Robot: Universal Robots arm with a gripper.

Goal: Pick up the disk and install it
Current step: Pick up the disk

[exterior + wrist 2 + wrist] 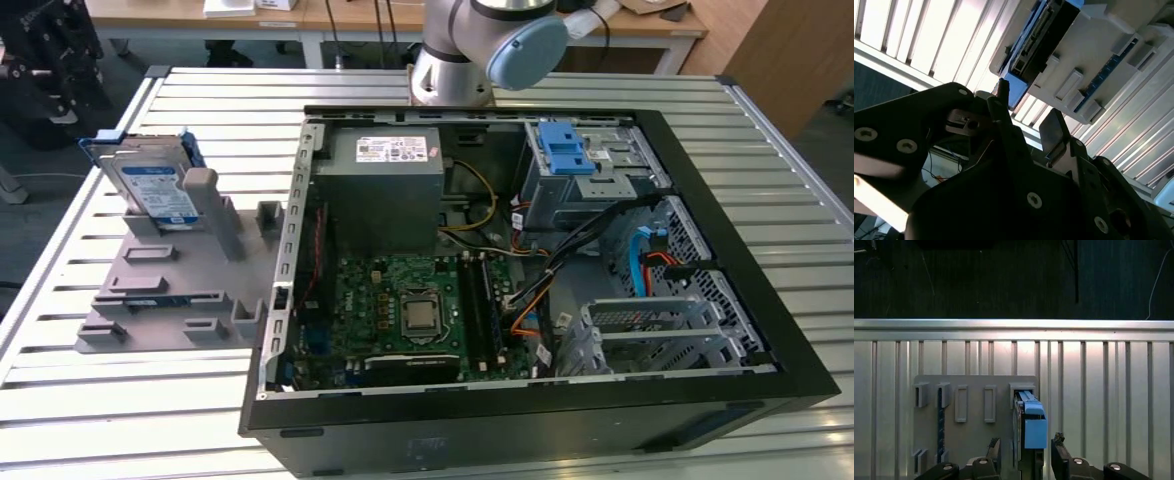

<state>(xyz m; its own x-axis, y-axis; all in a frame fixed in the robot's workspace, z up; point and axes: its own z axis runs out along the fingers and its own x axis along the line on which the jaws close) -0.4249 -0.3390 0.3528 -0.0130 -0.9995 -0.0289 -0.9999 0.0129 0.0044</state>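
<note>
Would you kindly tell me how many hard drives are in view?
1. The disk stands on edge in the grey holder at the exterior view's left, beside the open computer case, whose drive cage could hide more.

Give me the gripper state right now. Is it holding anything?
Gripper: open, holding nothing. Its fingers are spread wider than the disk, which stands on edge in the grey holder.
</note>
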